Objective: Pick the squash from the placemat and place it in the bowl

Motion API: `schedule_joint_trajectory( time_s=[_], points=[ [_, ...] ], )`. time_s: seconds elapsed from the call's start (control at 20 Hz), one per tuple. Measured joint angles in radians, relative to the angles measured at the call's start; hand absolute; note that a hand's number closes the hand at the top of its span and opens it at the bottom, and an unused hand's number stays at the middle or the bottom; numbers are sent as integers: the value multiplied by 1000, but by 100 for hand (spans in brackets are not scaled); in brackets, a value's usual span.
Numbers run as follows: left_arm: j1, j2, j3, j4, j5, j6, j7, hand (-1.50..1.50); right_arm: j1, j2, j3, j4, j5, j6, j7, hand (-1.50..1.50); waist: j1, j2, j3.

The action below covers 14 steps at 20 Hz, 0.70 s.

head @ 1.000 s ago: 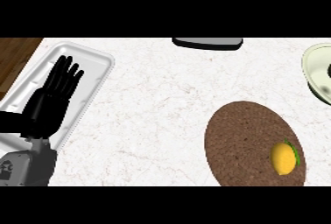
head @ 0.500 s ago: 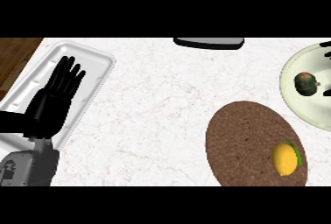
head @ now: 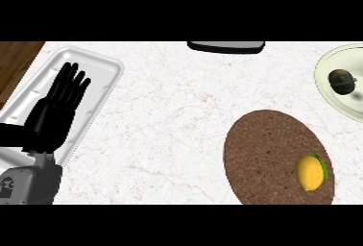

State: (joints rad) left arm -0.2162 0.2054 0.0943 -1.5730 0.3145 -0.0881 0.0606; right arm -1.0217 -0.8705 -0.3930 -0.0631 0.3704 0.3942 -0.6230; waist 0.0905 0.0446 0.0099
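Observation:
A yellow fruit (head: 309,172) with a green edge lies on the lower right part of the brown oval placemat (head: 266,144). A pale green bowl (head: 322,86) sits at the upper right, cut off by the view's edge, with a dark rounded thing (head: 342,80) inside it. My left hand (head: 53,115) rests open at the far left, fingers straight and pointing up, far from the fruit. The right hand does not show.
A white rectangular tray (head: 99,62) lies under and around my left hand. A dark flat object (head: 225,46) pokes in at the top edge. Brown wood (head: 14,62) borders the white marble counter at the upper left.
The bowl shows further in from the right edge than a second ago, and the dark thing inside it is now plain. The left hand, fruit and placemat have not moved.

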Motion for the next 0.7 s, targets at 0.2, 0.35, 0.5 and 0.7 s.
schedule_joint_trajectory(
  time_s=[0.2,0.35,0.5,0.7],
  points=[
    [-2,-6,-1,-3,-7,8,-8,0,18,-66,-49,18,-47,28,22,-150,-4,4,1],
    [1,1,6,-3,-1,0,-8,0,42,-119,-75,28,-72,62,33,-150,-8,6,2],
    [9,-6,3,-6,-1,3,-9,0,72,-161,-90,35,-87,95,42,-150,-10,6,3],
    [11,-5,6,-5,-3,7,-10,0,114,-208,-103,33,-101,127,51,-150,-19,7,6]
  ],
)
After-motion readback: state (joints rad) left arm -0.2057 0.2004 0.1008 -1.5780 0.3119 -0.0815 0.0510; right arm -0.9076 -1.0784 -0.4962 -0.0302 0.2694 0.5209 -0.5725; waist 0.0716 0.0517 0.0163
